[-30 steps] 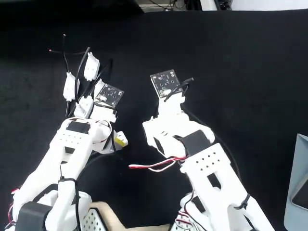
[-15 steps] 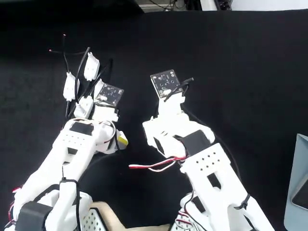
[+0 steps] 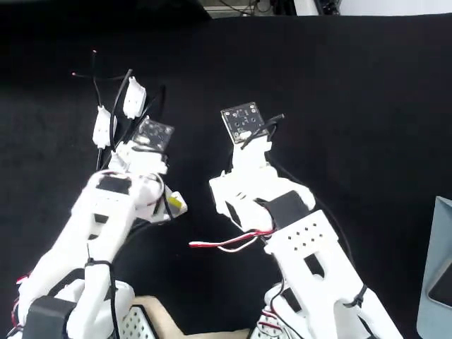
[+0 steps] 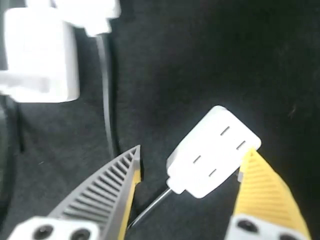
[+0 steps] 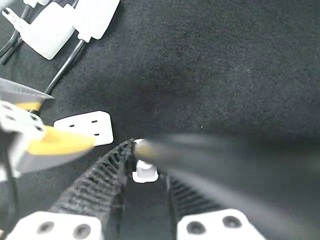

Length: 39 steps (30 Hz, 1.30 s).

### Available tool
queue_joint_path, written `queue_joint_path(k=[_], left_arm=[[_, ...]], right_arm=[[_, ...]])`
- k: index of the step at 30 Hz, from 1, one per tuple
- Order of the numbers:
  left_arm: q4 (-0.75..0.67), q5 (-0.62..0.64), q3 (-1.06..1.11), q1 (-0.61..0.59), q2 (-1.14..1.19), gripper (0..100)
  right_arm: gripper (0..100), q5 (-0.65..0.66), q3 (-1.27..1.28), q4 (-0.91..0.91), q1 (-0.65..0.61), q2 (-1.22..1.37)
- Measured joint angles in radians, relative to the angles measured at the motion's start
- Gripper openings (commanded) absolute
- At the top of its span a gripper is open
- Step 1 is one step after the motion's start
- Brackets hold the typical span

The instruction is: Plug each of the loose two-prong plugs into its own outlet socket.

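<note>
Left gripper (image 4: pixel 192 152): spread wide, straddling the outlet socket (image 4: pixel 212 150).
Outlet socket: flat, slots up, long axis slanting across that gap.
Right gripper (image 5: pixel 146 162): pinching a white plug (image 5: pixel 145 174) beside the outlet socket.
Surface: black cloth (image 3: pixel 367 106).

A black cloth covers the table (image 3: pixel 374 99) from edge to edge. At the table's right edge stands a grey, box-like container (image 3: pixel 436 272), partly cut off. At its near edge lies a pale wooden board (image 3: pixel 164 319). Beyond its far edge run dark cables (image 3: pixel 244 7) beside a pale surface (image 3: pixel 395 6).
</note>
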Motion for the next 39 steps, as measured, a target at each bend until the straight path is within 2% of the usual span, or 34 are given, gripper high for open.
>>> queue_joint_path(k=[5, 10, 16, 22, 29, 39], left_arm=[[0.195, 0.000, -0.157, -0.078, -0.032, 31], [0.279, 0.000, -0.187, -0.180, -0.196, 31], [0.293, 0.005, -0.055, -0.261, -0.460, 31], [0.259, 0.098, 0.094, -0.302, -0.626, 31], [0.236, 0.110, 0.170, -0.302, -0.697, 31], [0.236, 0.110, 0.170, -0.302, -0.698, 31]], right_arm=[[1.2, -0.044, 0.000, -0.005, 0.000, 0.000], [1.1, -0.103, 0.097, -0.127, -0.083, 0.000], [1.1, -0.109, 0.187, -0.316, -0.173, 0.000], [1.1, -0.110, 0.189, -0.410, -0.247, 0.069], [1.1, -0.110, 0.178, -0.505, -0.252, 0.299], [1.1, -0.110, 0.130, -0.559, -0.236, 0.385]])
